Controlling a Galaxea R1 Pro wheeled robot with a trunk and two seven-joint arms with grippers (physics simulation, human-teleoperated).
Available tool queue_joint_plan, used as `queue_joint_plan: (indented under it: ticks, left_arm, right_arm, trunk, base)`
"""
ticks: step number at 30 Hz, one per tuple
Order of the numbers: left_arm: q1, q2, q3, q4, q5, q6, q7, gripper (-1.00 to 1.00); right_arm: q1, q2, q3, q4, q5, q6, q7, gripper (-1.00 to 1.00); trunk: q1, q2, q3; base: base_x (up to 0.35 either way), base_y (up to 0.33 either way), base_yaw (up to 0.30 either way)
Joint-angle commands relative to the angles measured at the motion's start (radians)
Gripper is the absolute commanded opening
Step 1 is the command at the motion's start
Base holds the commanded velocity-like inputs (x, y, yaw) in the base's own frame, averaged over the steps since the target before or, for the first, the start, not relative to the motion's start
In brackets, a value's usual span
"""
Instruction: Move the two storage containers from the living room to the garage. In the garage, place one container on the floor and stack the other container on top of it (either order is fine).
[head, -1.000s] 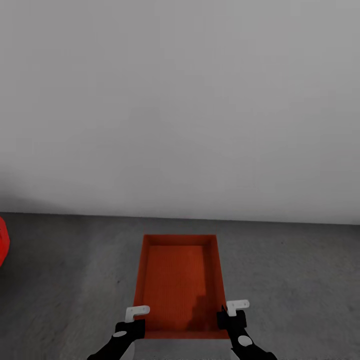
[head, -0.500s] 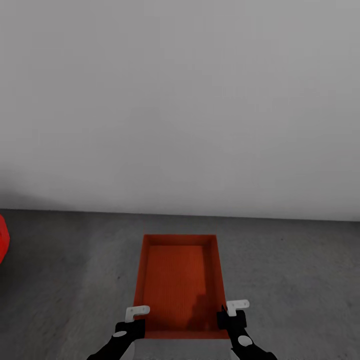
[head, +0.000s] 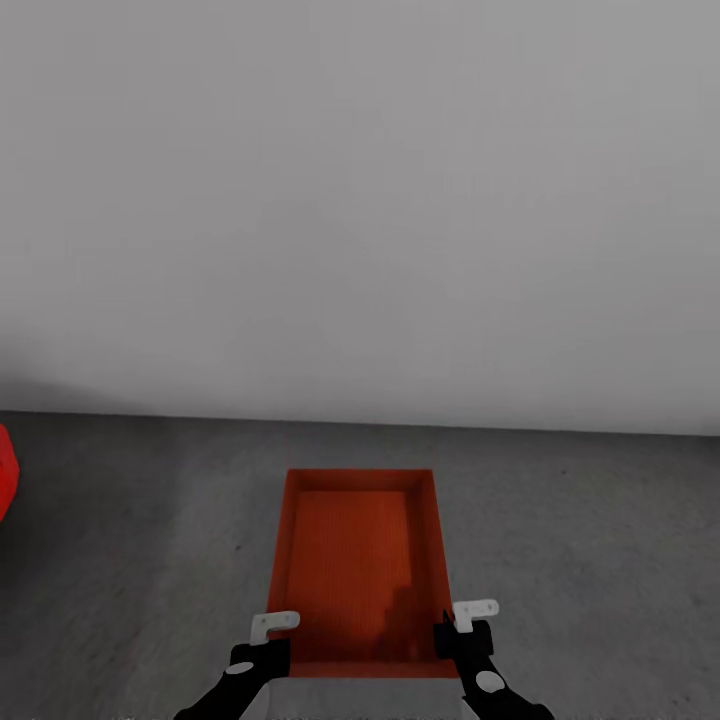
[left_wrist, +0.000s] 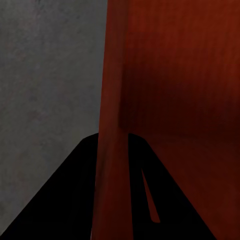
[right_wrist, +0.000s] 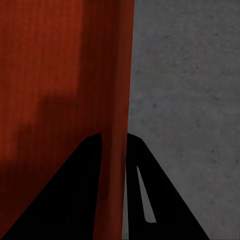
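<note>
Above grey floor (head: 150, 540), storage container (head: 355, 560) between both clamped grippers

Open grey floor (head: 590, 540) spreads to both sides of the storage container (head: 360, 560) and ahead of it, up to the blank white wall (head: 360, 200) that closes off the far side. The container's inside is open from above. Each long wall is pinched by a gripper, left gripper (head: 268, 640) and right gripper (head: 462, 628). A red shape (head: 6, 485) pokes in far left.
</note>
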Motion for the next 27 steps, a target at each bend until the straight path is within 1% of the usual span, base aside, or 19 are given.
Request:
queue_joint_plan:
  ticks: [1,27]
  left_arm:
    - [0.0,0.002,0.015,0.001,0.011,0.004,0.035,-1.0]
    - [0.0,0.002,0.015,0.001,0.011,0.003,0.035,-1.0]
  right_arm:
    - [-0.001,-0.011,-0.018,-0.002,-0.009,-0.083,-0.046,-1.0]
    - [-0.001,-0.012,-0.018,-0.001,-0.009,-0.082,-0.046,-1.0]
  trunk:
    - [0.0,-0.001,-0.003]
    - [0.0,-0.001,-0.045]
  base:
    - [0.0,0.0,0.0]
    - [0.0,0.0,0.0]
